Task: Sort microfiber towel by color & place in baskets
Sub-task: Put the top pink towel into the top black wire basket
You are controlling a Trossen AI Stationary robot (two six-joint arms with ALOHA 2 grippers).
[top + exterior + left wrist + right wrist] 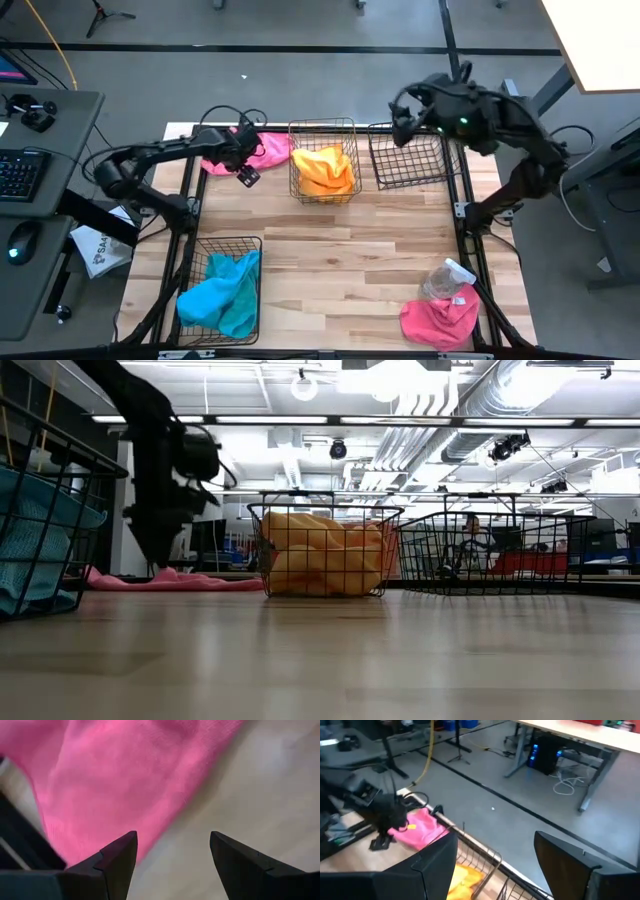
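Observation:
My left gripper (246, 168) (172, 842) is open at the table's far left, low over the edge of a bright pink cloth (265, 150) (115, 775) that lies flat on the wood. One finger is over the cloth and the other over bare wood. In the low view the left gripper (160, 560) comes down right at this pink cloth (190, 580). My right gripper (400, 118) (495, 845) is open, raised above the empty far-right basket (408, 160). Orange-yellow cloths (325, 172) fill the middle basket (296, 160). A turquoise cloth (222, 292) lies in the near-left basket (200, 250).
A second pink cloth (438, 320) lies at the near right corner, with a clear plastic bottle (445, 278) on its far side. Bare wood (340, 270) stretches across the table's middle. Black frame posts (466, 215) stand along the table's sides.

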